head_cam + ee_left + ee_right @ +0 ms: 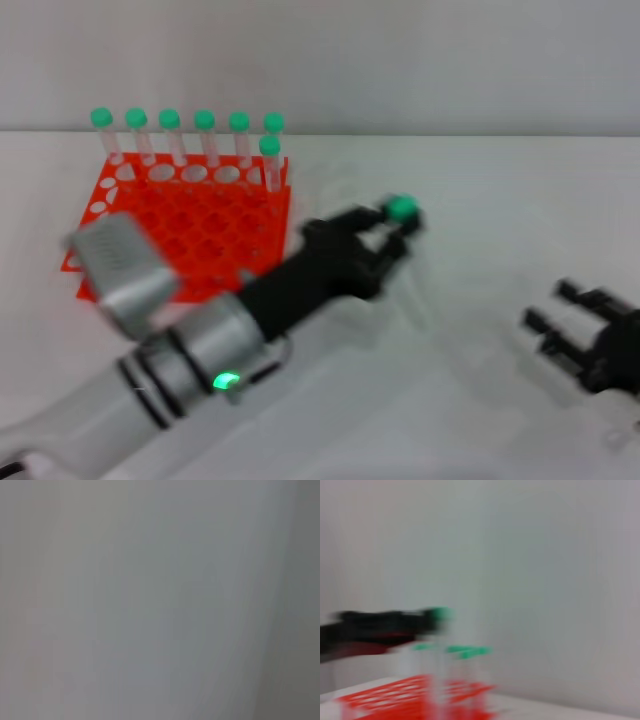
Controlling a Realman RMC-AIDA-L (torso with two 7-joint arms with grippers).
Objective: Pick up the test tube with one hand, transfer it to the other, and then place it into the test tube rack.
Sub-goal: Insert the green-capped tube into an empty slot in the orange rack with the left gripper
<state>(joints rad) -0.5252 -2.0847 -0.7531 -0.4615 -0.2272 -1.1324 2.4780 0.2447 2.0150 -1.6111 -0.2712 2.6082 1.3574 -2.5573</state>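
Observation:
My left gripper (pixel 392 228) is raised over the table to the right of the orange-red test tube rack (pixel 190 240) and is shut on a test tube, whose green cap (pixel 402 208) shows above the fingers. It also shows in the right wrist view (pixel 427 620), with the green cap (pixel 440 613) at its tip, above the rack (pixel 415 697). My right gripper (pixel 560 320) is low at the right edge of the table, open and empty. The left wrist view shows only a plain grey surface.
Several capped tubes (pixel 170 135) stand in the rack's back row, and one (pixel 269 160) stands in the row in front at the right corner. The white table (pixel 480 230) runs back to a pale wall.

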